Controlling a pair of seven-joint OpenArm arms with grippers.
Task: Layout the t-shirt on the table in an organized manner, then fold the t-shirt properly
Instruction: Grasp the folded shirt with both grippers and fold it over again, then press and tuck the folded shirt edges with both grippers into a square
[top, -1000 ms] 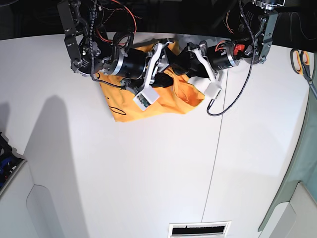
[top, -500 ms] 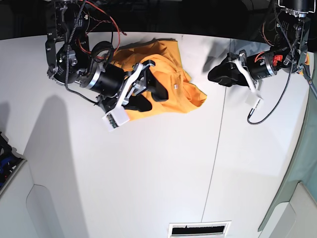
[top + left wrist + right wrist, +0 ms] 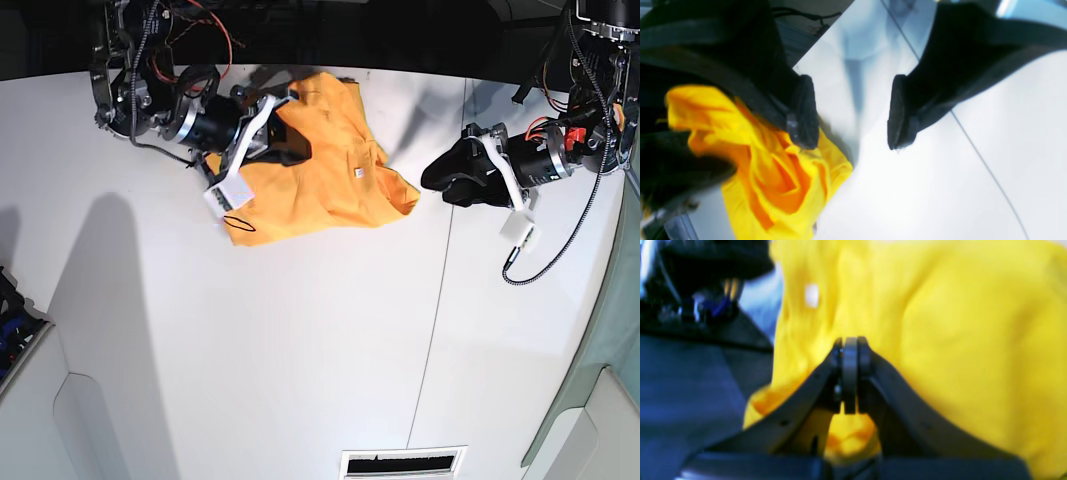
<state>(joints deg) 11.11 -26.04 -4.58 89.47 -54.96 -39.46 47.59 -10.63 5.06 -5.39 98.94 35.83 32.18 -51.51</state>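
T-shirt (image 3: pixel 320 175) lies crumpled at far side of tabletop (image 3: pixel 300 350), left of seam. Soft, light, limp: expect it to sag and bunch, so you lift by edges. Right claw (image 3: pixel 850 373) clenched over shirt's left end; whether it touches cloth or fabric is pinched, unclear. Left claw (image 3: pixel 853 113) released, empty, just right of shirt. Take hem or shoulder corners, pull apart to spread flat.
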